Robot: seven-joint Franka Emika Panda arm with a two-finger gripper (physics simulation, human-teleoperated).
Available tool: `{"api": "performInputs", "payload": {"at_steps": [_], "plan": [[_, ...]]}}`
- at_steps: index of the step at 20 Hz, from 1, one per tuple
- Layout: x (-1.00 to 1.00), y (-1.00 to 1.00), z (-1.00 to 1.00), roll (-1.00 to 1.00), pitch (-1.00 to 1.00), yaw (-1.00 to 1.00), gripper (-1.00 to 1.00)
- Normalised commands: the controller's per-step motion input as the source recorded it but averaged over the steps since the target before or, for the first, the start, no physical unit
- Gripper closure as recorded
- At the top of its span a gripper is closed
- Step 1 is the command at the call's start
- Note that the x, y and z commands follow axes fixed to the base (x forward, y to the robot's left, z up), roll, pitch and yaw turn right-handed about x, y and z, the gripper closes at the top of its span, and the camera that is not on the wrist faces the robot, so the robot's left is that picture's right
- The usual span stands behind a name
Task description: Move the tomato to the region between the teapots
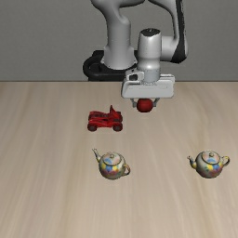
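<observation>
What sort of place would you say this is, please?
Probably a simulated tabletop test scene: a wooden table, a robot arm, and props like two teapots and a toy car.

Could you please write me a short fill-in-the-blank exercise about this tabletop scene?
1. The small round red tomato is just below the gripper, to the exterior view's ___ of the red toy car.
2. The pale wooden table holds ___ patterned ceramic teapots: left teapot and right teapot, by the exterior view's sides.
3. The red toy car stands nearer the ___ teapot.
Missing words: right; two; left.
</observation>
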Motion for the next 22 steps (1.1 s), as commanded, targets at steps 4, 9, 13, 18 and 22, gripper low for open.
{"api": "performInputs", "payload": {"at_steps": [4,9,13,18,22], "plan": [[1.0,0.0,0.0,0.0,0.0,0.0,1.0],[0.6,-0.4,0.0,0.0,0.0,0.0,1.0],[1.0,0.0,0.0,0.0,0.0,0.0,1.0],[1.0,0.0,0.0,0.0,0.0,0.0,1.0],[1.0,0.0,0.0,0.0,0.0,0.0,1.0]]}}
